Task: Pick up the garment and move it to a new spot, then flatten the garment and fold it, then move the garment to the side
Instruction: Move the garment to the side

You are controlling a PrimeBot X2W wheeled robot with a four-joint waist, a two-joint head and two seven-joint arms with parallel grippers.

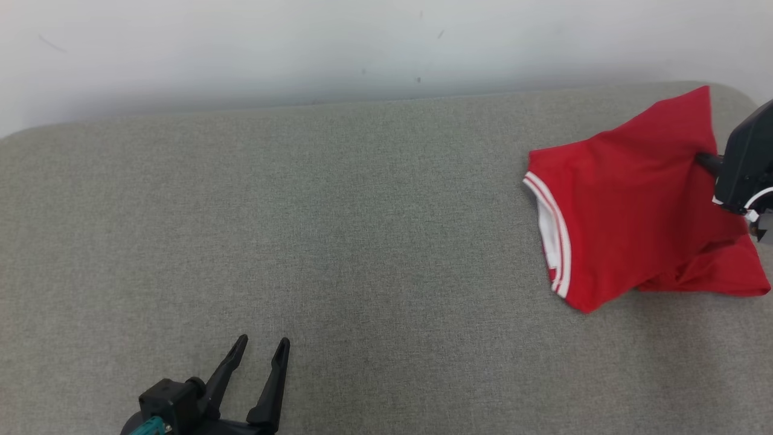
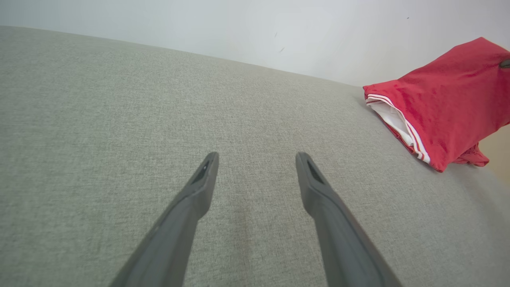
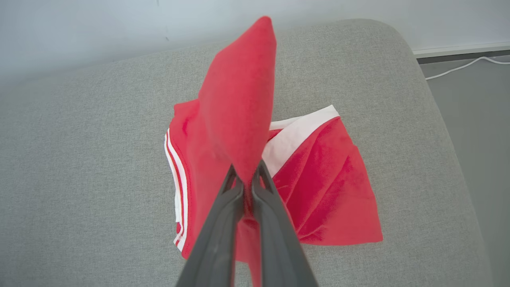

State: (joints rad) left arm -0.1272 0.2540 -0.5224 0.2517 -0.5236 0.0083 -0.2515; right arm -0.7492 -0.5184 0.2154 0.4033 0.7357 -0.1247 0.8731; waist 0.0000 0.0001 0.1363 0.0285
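Nearest you, at the lower left of the head view, your left gripper sits over the grey fabric surface with its jaws spread wide and nothing between them. The red garment is well apart from it, toward the far right end of the surface, close to the rounded corner. There your right gripper has its jaws pinched narrow on a fold of the red cloth. The pinched part rises past the fingertips in a peak, lifted off the surface. The rest of the garment drapes down and lies crumpled below the jaws, its white-striped hem to one side and a white band beyond. Behind it all stands the pale wall.
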